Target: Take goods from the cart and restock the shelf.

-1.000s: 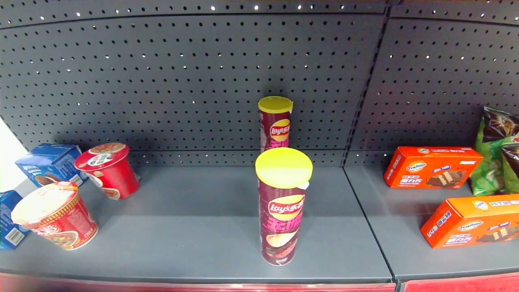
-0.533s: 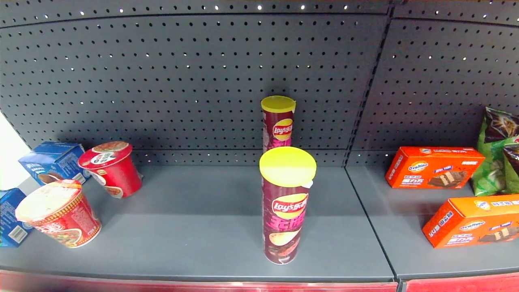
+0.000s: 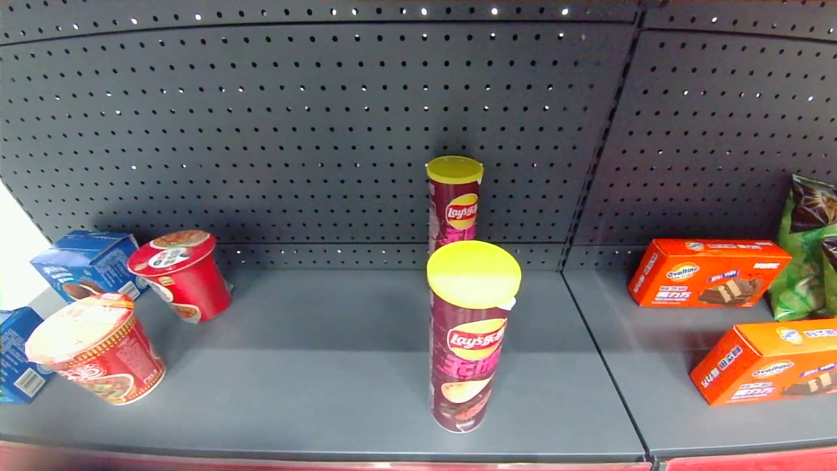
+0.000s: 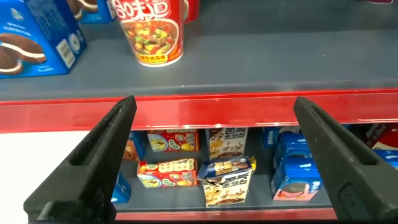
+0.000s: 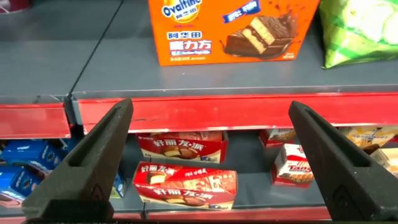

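Two maroon chip cans with yellow lids stand upright on the grey shelf [image 3: 314,366]. One can [image 3: 471,333] is near the front edge, the other [image 3: 454,203] against the perforated back panel behind it. My left gripper [image 4: 214,158] is open and empty, held in front of the shelf's red front lip [image 4: 205,112] below a red noodle cup [image 4: 152,31]. My right gripper [image 5: 211,155] is open too, nothing between its fingers, facing the red lip [image 5: 249,109] under an orange chocolate box [image 5: 227,28].
On the shelf's left stand two red noodle cups [image 3: 98,350] [image 3: 182,275] and blue cookie boxes [image 3: 85,261]. Two orange boxes [image 3: 709,271] [image 3: 765,360] and green snack bags [image 3: 807,248] lie at the right. A lower shelf holds several boxed goods [image 4: 227,180] [image 5: 186,180].
The head view has drifted slightly to the left, so everything sits a little farther right in the picture. The goods on the shelf have not moved.
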